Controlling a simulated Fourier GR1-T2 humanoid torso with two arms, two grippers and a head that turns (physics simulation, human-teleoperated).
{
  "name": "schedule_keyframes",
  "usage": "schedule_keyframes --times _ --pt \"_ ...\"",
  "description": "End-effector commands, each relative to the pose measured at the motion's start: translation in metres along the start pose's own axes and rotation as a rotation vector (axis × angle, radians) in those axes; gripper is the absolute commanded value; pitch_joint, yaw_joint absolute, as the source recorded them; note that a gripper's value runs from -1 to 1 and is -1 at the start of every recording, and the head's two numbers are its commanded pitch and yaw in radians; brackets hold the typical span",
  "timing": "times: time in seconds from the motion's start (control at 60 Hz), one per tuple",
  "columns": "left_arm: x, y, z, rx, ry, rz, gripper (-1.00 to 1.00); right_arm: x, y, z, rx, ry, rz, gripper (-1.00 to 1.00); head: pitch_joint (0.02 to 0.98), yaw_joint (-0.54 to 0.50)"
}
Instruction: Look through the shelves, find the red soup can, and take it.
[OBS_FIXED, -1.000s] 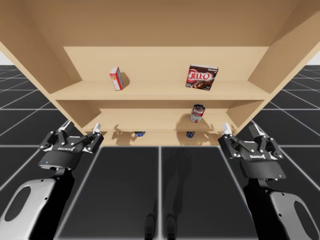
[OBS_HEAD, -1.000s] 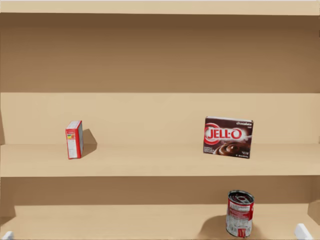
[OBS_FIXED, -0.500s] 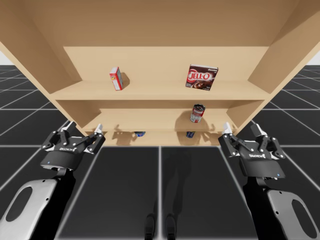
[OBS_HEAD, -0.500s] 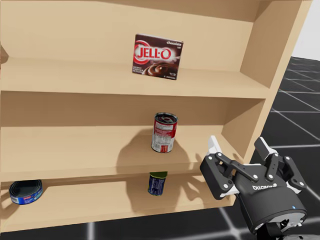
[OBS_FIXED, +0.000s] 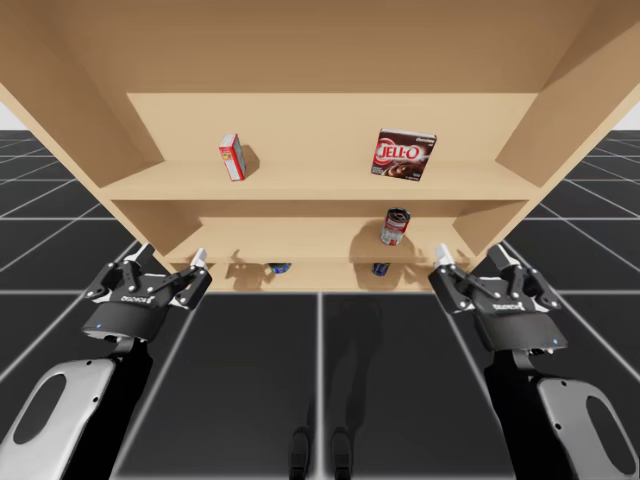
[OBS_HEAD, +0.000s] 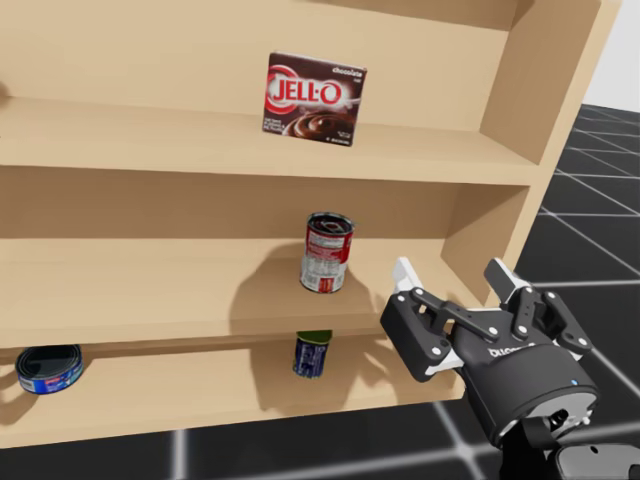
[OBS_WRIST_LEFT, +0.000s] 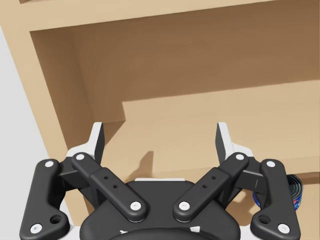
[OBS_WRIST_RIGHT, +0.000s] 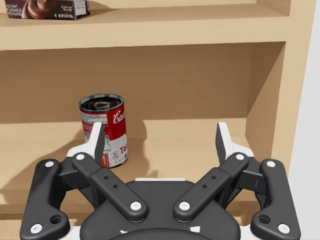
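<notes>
The red soup can (OBS_FIXED: 395, 226) (OBS_HEAD: 328, 252) stands upright on the middle shelf (OBS_HEAD: 150, 290), towards its right end. My right gripper (OBS_FIXED: 472, 262) (OBS_HEAD: 452, 275) (OBS_WRIST_RIGHT: 160, 135) hovers open in front of that shelf, nearer me than the can and to its right. In the right wrist view the can (OBS_WRIST_RIGHT: 105, 127) is ahead of the gripper, in line with one finger, and nothing lies between the fingers. My left gripper (OBS_FIXED: 170, 258) (OBS_WRIST_LEFT: 160, 135) is open and empty before the left end of the shelves, far from the can.
A brown pudding box (OBS_FIXED: 404, 154) (OBS_HEAD: 315, 99) and a small red-and-white box (OBS_FIXED: 232, 157) stand on the upper shelf. On the lowest shelf are a flat blue tin (OBS_HEAD: 48, 368) and a blue can (OBS_HEAD: 312, 355). The shelf unit's right wall (OBS_HEAD: 545, 150) rises close to my right gripper.
My head has turned right and down, bringing the can nearer the middle and my right gripper into view. The right gripper has edged left and towards the shelf. The left arm has hardly moved.
</notes>
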Motion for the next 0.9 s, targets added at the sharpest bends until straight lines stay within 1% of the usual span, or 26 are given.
schedule_keyframes --times 0.017,0.05,0.083,0.133,0.167,0.217,0.267,0.333,0.383,0.5,0.55,0.633,0.667,0.75,0.783,0.833,0.867,0.883,0.9 --pt "0.0 0.0 0.0 -0.002 0.001 0.001 -1.0 0.006 0.008 -0.01 0.035 0.047 0.02 -1.0 0.518 -0.28" --pt "0.0 0.0 0.0 -0.003 0.002 0.001 -1.0 0.007 0.009 -0.012 0.046 0.058 0.013 -1.0 0.519 -0.27" --pt "0.0 0.0 0.0 -0.003 0.002 0.002 -1.0 0.007 0.011 -0.016 0.067 0.08 -0.012 -1.0 0.518 -0.27" --pt "0.0 0.0 0.0 -0.003 0.003 0.003 -1.0 0.007 0.012 -0.018 0.066 0.087 -0.002 -1.0 0.518 -0.27" --pt "0.0 0.0 0.0 -0.003 0.003 0.003 -1.0 0.007 0.013 -0.021 0.072 0.095 -0.007 -1.0 0.518 -0.27" --pt "0.0 0.0 0.0 -0.003 0.004 0.002 -1.0 0.006 0.016 -0.025 0.086 0.108 0.006 -1.0 0.52 -0.27" --pt "0.0 0.0 0.0 -0.004 0.005 0.002 -1.0 0.004 0.019 -0.03 0.091 0.122 0.003 -1.0 0.521 -0.27" --pt "-0.001 -0.001 0.0 -0.005 0.006 0.001 -1.0 0.002 0.023 -0.037 0.097 0.131 0.019 -1.0 0.52 -0.27" --pt "-0.001 -0.001 0.0 -0.005 0.006 0.001 -1.0 -0.001 0.029 -0.042 0.112 0.146 0.01 -1.0 0.52 -0.27" --pt "-0.001 -0.001 0.0 -0.006 0.006 0.001 -1.0 -0.004 0.039 -0.051 0.116 0.15 0.02 -1.0 0.519 -0.26" --pt "-0.001 -0.001 0.0 -0.006 0.006 0.0 -1.0 -0.007 0.043 -0.056 0.114 0.153 0.03 -1.0 0.519 -0.26" --pt "-0.001 -0.001 0.0 -0.006 0.006 0.001 -1.0 -0.011 0.048 -0.064 0.115 0.17 0.034 -1.0 0.519 -0.26" --pt "-0.001 -0.001 0.0 -0.006 0.006 0.0 -1.0 -0.013 0.051 -0.069 0.115 0.177 0.031 -1.0 0.519 -0.26" --pt "-0.001 -0.001 0.0 -0.006 0.006 -0.001 -1.0 -0.015 0.054 -0.074 0.107 0.181 0.037 -1.0 0.519 -0.26" --pt "-0.001 -0.001 0.0 -0.005 0.007 -0.002 -1.0 -0.018 0.056 -0.079 0.096 0.187 0.051 -1.0 0.52 -0.26" --pt "-0.001 -0.001 0.0 -0.005 0.007 -0.003 -1.0 -0.02 0.057 -0.083 0.085 0.19 0.057 -1.0 0.521 -0.26" --pt "-0.001 -0.001 0.0 -0.005 0.007 -0.003 -1.0 -0.022 0.058 -0.087 0.071 0.192 0.072 -1.0 0.521 -0.26" --pt "-0.001 -0.001 0.0 -0.006 0.007 -0.004 -1.0 -0.023 0.058 -0.089 0.072 0.198 0.066 -1.0 0.521 -0.26" --pt "-0.001 -0.001 0.0 -0.006 0.007 -0.004 -1.0 -0.025 0.058 -0.091 0.068 0.201 0.067 -1.0 0.521 -0.26"
